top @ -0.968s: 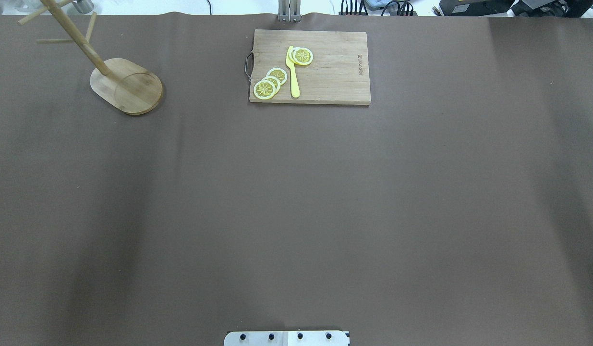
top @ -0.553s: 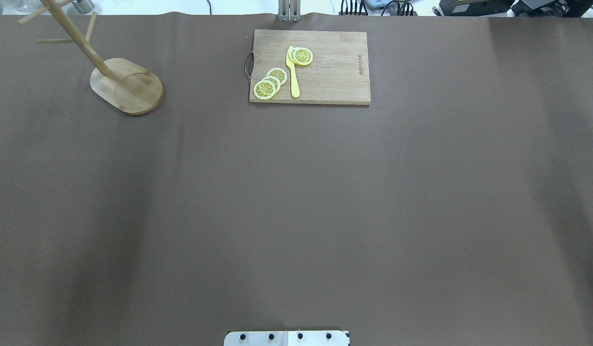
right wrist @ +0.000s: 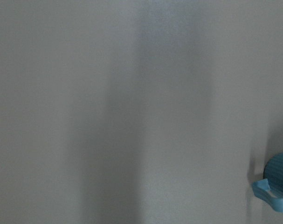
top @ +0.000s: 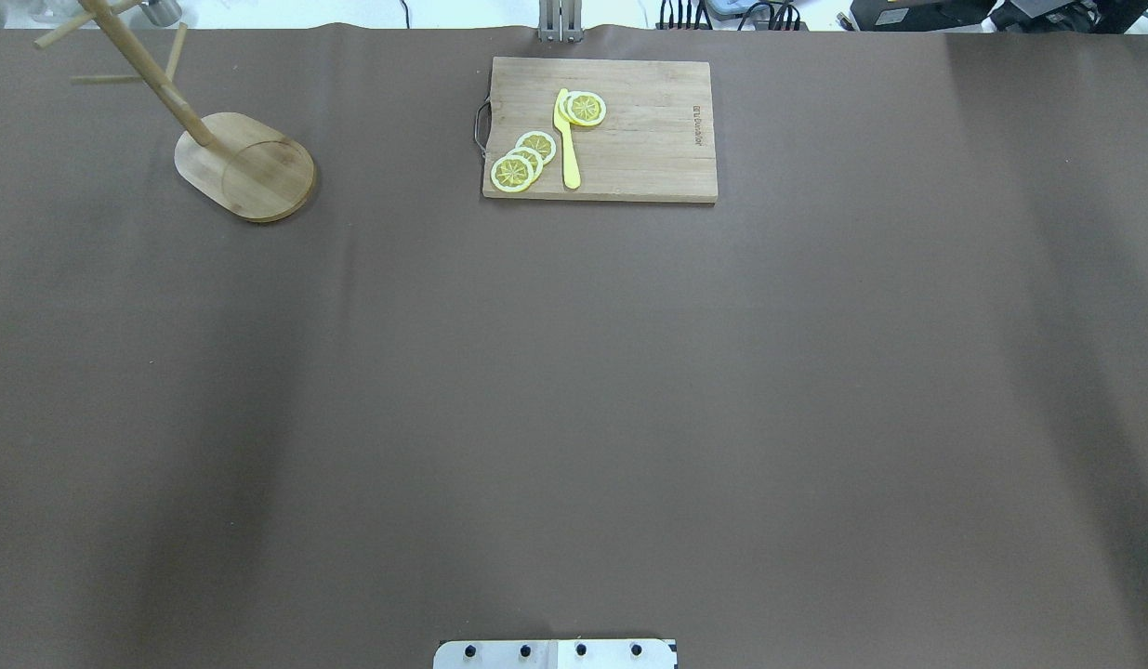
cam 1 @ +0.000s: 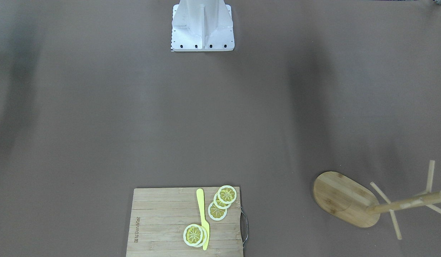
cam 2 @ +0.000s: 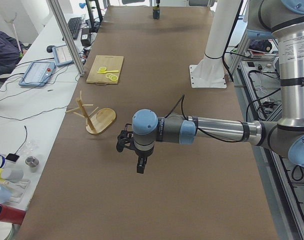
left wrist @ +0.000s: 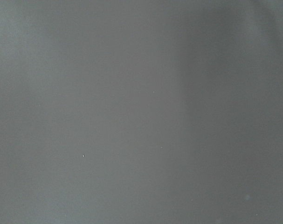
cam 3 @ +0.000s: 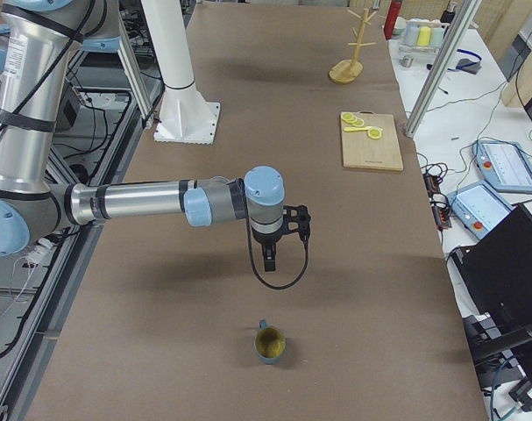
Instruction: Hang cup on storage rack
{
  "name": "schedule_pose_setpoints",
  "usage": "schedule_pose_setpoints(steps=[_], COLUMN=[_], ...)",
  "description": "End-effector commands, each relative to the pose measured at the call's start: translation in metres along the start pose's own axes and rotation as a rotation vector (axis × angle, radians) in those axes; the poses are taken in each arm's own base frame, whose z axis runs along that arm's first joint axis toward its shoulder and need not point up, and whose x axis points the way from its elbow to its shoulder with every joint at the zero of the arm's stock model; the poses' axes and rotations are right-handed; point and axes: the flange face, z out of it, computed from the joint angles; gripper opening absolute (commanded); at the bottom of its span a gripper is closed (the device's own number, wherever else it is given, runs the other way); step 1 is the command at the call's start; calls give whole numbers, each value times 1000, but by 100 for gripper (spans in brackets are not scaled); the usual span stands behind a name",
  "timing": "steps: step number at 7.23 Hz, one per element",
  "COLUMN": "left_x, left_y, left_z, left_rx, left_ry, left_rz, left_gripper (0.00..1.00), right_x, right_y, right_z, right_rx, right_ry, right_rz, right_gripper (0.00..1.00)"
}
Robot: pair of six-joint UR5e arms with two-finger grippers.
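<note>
The cup point(cam 3: 268, 344), dark blue-grey with a mustard-yellow inside, stands upright on the brown table at the robot's right end; its handle and wall show at the right wrist view's edge point(right wrist: 275, 185). The storage rack point(top: 248, 167), a bamboo mug tree, stands at the far left, with no cup on its pegs; it also shows in the front view point(cam 1: 343, 200) and the left side view point(cam 2: 99, 120). My right gripper point(cam 3: 267, 259) hangs above the table short of the cup. My left gripper point(cam 2: 140, 165) hangs near the rack. I cannot tell whether either is open or shut.
A wooden cutting board point(top: 629, 130) with lemon slices point(top: 522, 160) and a yellow knife point(top: 568, 139) lies at the far middle. The robot's white base point(cam 1: 202, 28) stands at the near edge.
</note>
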Motion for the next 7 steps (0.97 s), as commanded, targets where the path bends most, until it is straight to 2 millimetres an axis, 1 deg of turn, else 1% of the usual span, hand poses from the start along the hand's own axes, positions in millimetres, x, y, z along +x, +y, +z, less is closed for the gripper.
schedule_pose_setpoints(steps=[1, 2, 3, 4, 5, 6, 7], left_x=[5, 8, 19, 25, 29, 29, 34], left_y=[-3, -4, -8, -12, -17, -17, -19], left_z=[-5, -9, -21, -26, -30, -31, -36], left_rx=[32, 47, 86, 110, 159, 196, 214], left_ry=[2, 0, -4, -6, -10, -13, -15], left_rz=[32, 45, 82, 105, 153, 187, 206], left_gripper=[99, 99, 99, 99, 99, 99, 99], right_x=[-17, -25, -26, -21, -19, -17, -12], right_y=[-6, -7, -17, -20, -20, -19, -15], right_z=[-16, -25, -35, -41, -40, -38, -37], right_rx=[35, 53, 84, 100, 98, 93, 94], right_ry=[-4, -4, 6, 12, 9, 11, 13], right_rz=[-32, -46, -46, -34, -31, -32, -27], right_gripper=[100, 100, 100, 100, 100, 100, 100])
